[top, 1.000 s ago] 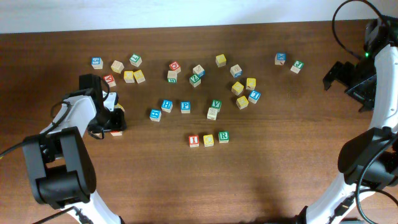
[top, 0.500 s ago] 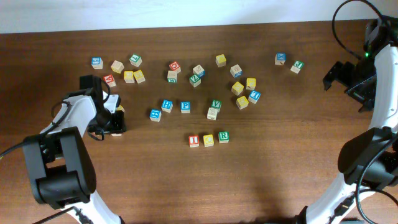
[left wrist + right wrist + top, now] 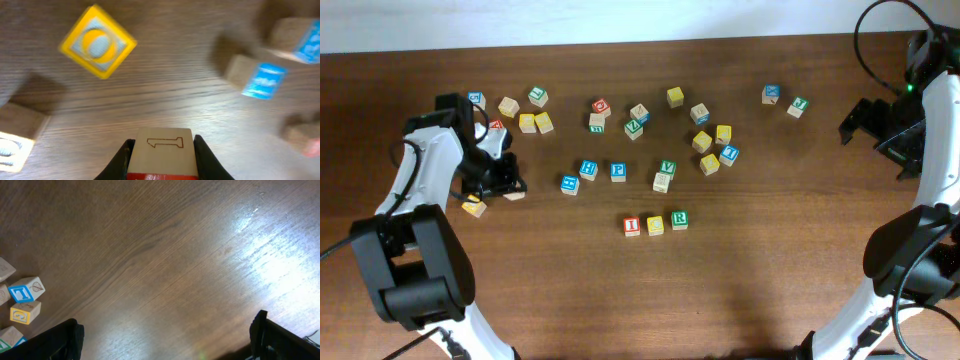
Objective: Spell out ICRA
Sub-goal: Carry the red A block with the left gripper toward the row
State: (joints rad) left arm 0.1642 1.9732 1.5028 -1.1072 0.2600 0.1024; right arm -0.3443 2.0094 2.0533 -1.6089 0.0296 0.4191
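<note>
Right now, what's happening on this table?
The left gripper holds a red-edged wooden block between its fingers at the left of the table. At centre, a red I block, a yellow block and a green R block sit in a row. The right gripper hangs open over bare wood, far right.

Obstacles: yellow block [image 3: 473, 207] just beside your left gripper [image 3: 510, 188] and its held block [image 3: 161, 147]; blue block [image 3: 569, 184] near, on the row's [image 3: 655, 225] side | Free: bare table [image 3: 770, 270] right of the row, you can pass.

Red block [image 3: 632, 226] reads I — green block [image 3: 679, 219], R.
</note>
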